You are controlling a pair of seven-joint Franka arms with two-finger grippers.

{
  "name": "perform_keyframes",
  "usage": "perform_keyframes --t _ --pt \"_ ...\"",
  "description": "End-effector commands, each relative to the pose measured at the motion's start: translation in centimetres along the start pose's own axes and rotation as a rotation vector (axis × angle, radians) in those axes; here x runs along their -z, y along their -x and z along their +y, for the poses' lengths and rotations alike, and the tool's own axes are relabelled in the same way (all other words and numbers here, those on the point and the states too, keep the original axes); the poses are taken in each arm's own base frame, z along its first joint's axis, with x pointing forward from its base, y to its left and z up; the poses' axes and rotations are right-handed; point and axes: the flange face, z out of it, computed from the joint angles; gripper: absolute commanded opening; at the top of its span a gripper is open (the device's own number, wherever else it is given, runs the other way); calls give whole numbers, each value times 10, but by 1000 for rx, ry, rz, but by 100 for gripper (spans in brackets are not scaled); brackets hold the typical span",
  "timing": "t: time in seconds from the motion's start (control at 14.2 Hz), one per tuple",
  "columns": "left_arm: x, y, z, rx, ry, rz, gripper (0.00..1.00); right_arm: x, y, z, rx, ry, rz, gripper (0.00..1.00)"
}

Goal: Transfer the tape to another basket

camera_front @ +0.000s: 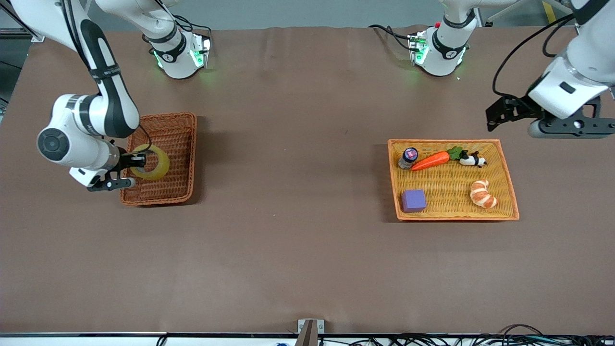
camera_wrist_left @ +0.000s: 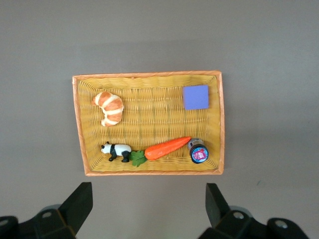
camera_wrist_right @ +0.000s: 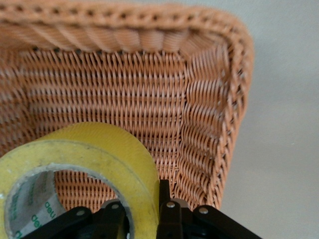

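The tape [camera_front: 162, 166], a yellowish ring with a grey core, is in the reddish-brown wicker basket [camera_front: 170, 129] toward the right arm's end of the table. My right gripper [camera_front: 137, 161] is shut on the tape's wall, one finger inside the ring and one outside. In the right wrist view the tape [camera_wrist_right: 99, 154] is tilted close to the basket's wall [camera_wrist_right: 124, 89], held in the right gripper [camera_wrist_right: 144, 209]. My left gripper [camera_front: 492, 119] is open and empty, up in the air over bare table beside the light-orange tray; it also shows in the left wrist view [camera_wrist_left: 148, 204].
The shallow light-orange tray [camera_front: 451, 142] toward the left arm's end holds a carrot [camera_front: 430, 161], a toy panda [camera_front: 473, 159], a croissant [camera_front: 483, 193], a purple block [camera_front: 413, 200] and a small bottle [camera_front: 409, 156]. The tray [camera_wrist_left: 149, 74] is in the middle of the left wrist view.
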Motion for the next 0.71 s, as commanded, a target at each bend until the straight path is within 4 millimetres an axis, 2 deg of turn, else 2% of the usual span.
perform_keyframes --t 0.0,0.14,0.28,0.35,0.42,0.49,0.64 --pt "-2 -5 -3 16 4 20 100 -12 2 1 16 11 6 7" --pt "-8 -7 -4 12 18 38 100 -22 5 0 7 1 -7 20" --pt "-9 -8 -4 9 37 46 100 -30 3 -1 -2 -7 -15 40" --pt "-9 -9 -8 14 45 48 100 -31 3 -3 -9 -17 -13 55" --pt "-11 -9 -8 -1 45 48 100 -30 2 -3 -16 -20 -9 75" --pt "-13 -9 -8 -1 45 48 100 -26 0 -4 -28 -31 -4 100" --pt "-14 -9 -8 -2 44 47 100 -3 -5 -4 -35 -40 34 100"
